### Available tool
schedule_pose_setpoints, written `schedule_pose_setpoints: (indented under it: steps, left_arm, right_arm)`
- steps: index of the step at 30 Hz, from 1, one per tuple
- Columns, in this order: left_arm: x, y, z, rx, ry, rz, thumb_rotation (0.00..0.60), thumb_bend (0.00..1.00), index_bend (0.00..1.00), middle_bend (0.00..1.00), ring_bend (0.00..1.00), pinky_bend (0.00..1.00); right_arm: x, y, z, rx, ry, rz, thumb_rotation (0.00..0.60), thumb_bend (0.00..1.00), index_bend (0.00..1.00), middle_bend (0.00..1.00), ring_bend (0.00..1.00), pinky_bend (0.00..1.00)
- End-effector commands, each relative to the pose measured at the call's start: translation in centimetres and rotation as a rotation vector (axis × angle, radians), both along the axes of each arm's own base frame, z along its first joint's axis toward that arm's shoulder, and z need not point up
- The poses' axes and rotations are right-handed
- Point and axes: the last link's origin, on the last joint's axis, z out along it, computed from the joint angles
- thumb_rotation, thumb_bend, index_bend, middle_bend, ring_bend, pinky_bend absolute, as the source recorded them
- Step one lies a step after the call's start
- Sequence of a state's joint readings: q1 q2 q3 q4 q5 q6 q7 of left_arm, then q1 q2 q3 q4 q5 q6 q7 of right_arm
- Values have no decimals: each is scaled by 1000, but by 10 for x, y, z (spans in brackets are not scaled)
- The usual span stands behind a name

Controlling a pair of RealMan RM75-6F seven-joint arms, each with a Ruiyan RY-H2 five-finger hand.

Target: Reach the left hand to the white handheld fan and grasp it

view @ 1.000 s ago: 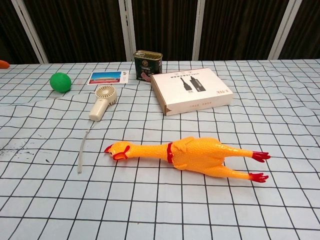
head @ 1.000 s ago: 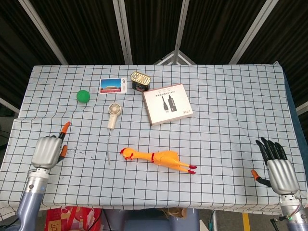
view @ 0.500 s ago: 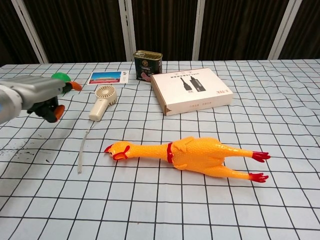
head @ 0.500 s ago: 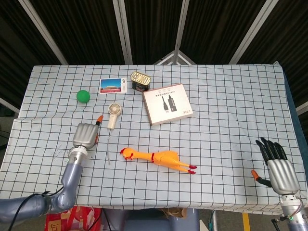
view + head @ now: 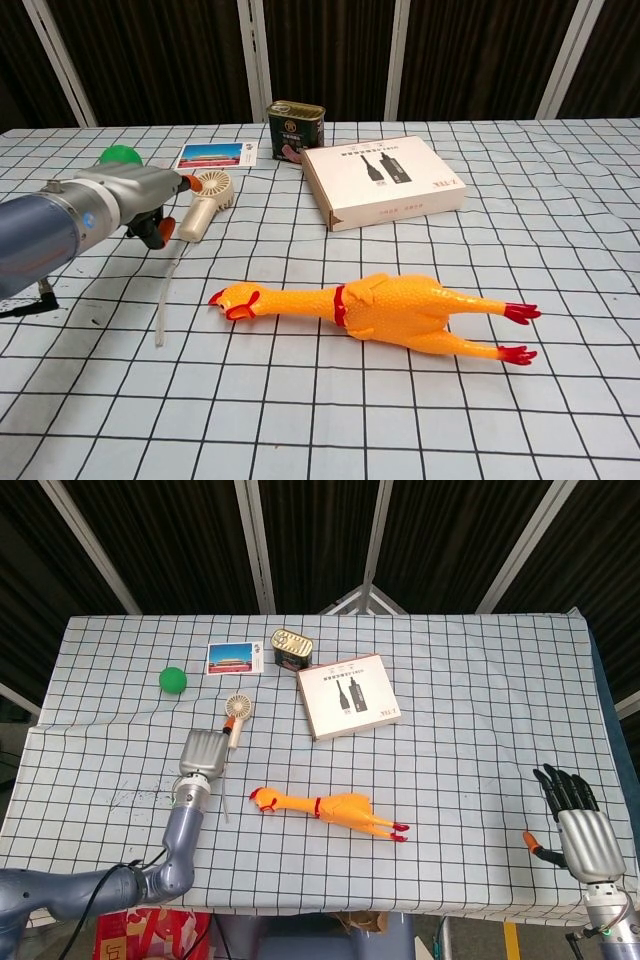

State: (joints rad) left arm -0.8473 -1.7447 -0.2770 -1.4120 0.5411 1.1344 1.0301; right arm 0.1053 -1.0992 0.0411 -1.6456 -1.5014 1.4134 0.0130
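Observation:
The white handheld fan [image 5: 236,714] [image 5: 205,201] lies on the checked tablecloth left of centre, round head toward the far side, handle pointing at me. My left hand [image 5: 203,754] [image 5: 140,197] hovers just to the left of the handle, orange fingertips [image 5: 228,723] reaching the handle's side; I cannot tell if they touch it. The hand holds nothing. My right hand [image 5: 575,823] hangs at the table's near right corner with its dark fingers spread and nothing in them; the chest view does not show it.
A yellow rubber chicken [image 5: 328,808] [image 5: 380,308] lies in front of the fan. A white box [image 5: 348,696] [image 5: 383,179], a tin can [image 5: 291,648] [image 5: 296,130], a postcard [image 5: 235,658] and a green ball [image 5: 173,680] [image 5: 117,157] sit further back. A thin white strap [image 5: 165,295] trails from the fan.
My left hand has travelled from the table's near left edge rightward and away from me, ending beside the fan's handle. The fan and my right hand have not moved.

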Motion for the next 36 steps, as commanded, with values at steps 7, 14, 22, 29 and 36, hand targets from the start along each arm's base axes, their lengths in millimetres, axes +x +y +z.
schedule_pose_setpoints:
  steps: [7, 14, 22, 29, 36]
  left_arm:
    - [-2, 6, -6, -5, 18, 11, 600, 891, 0, 886, 682, 714]
    - [-5, 4, -9, -9, 21, 9, 600, 898, 0, 886, 682, 714]
    - [-5, 3, -10, -11, 17, 7, 600, 900, 0, 886, 682, 714]
    - [-9, 2, -15, -29, 32, 17, 600, 900, 0, 886, 682, 714]
    - [-18, 1, -19, -41, 47, 34, 600, 901, 0, 885, 682, 714]
  right_arm:
    - [0, -1, 1, -2, -2, -1, 600, 290, 0, 0, 0, 49]
    - [0, -1, 1, -3, -3, 0, 600, 290, 0, 0, 0, 49]
    - [0, 0, 1, -4, -2, -1, 600, 290, 0, 0, 0, 49]
    - [1, -1, 1, -10, -7, 2, 600, 290, 0, 0, 0, 49]
    - [0, -1, 1, -10, -11, 3, 600, 289, 0, 0, 0, 49]
